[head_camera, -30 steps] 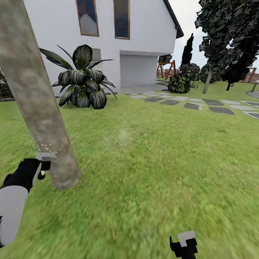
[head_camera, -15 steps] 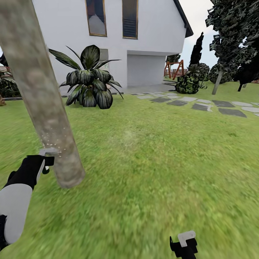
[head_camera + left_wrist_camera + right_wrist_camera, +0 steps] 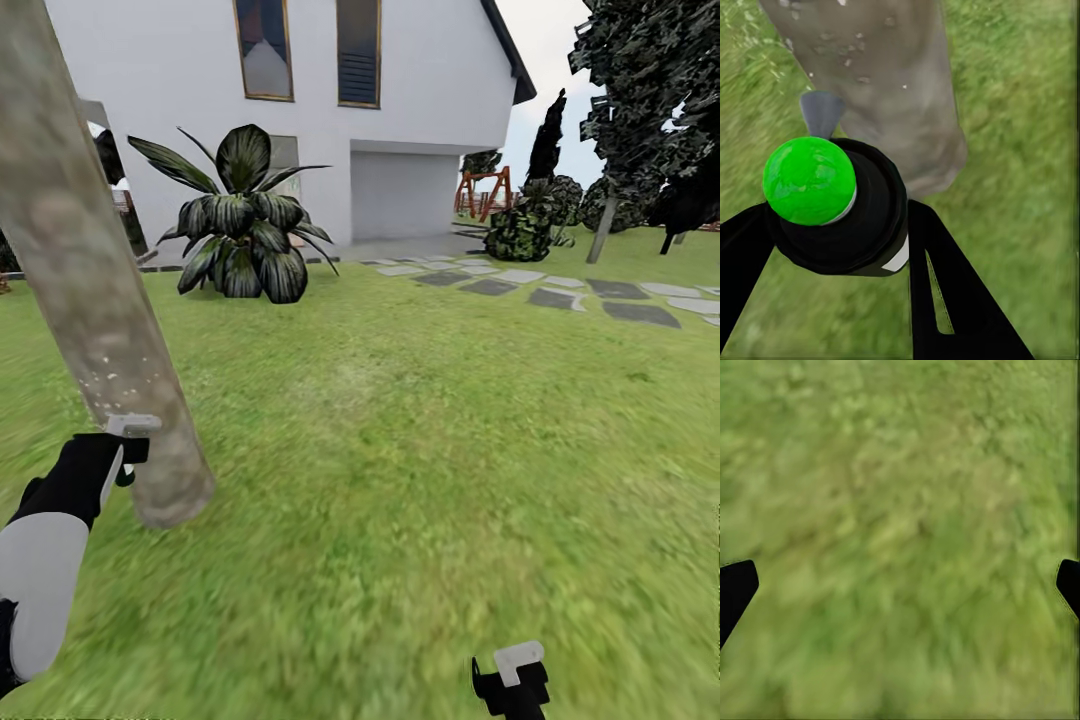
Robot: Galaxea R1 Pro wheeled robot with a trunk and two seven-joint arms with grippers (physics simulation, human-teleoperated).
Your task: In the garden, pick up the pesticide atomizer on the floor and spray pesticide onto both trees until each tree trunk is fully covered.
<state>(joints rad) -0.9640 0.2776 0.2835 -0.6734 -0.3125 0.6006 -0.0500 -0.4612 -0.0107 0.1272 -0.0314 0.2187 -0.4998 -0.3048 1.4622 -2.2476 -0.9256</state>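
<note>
A thick grey-beige tree trunk point(image 3: 85, 270) leans across the left of the head view, and its base point(image 3: 892, 97) stands in the grass. My left gripper point(image 3: 122, 452) is beside the lower trunk and shut on the pesticide atomizer point(image 3: 832, 202), a dark bottle whose round top looks bright green. Its grey nozzle point(image 3: 821, 112) points at the bark. Tiny white specks of pesticide point(image 3: 105, 365) dot the trunk just above the nozzle. A second tree point(image 3: 603, 228) with a thin grey trunk stands far off at the right. My right gripper point(image 3: 510, 680) hangs open over bare grass point(image 3: 900, 510).
A white house point(image 3: 420, 70) stands behind the lawn, with a broad-leafed dark plant point(image 3: 240, 225) in front of it. Grey paving stones point(image 3: 560, 295) cross the grass at the right. Dark bushes point(image 3: 520, 232) and a red swing frame point(image 3: 480, 190) stand further back.
The whole view has swung sideways, so the camera moved. My left gripper stays at the trunk with the atomizer, and the specks now sit a little higher on the bark. The right gripper is unchanged.
</note>
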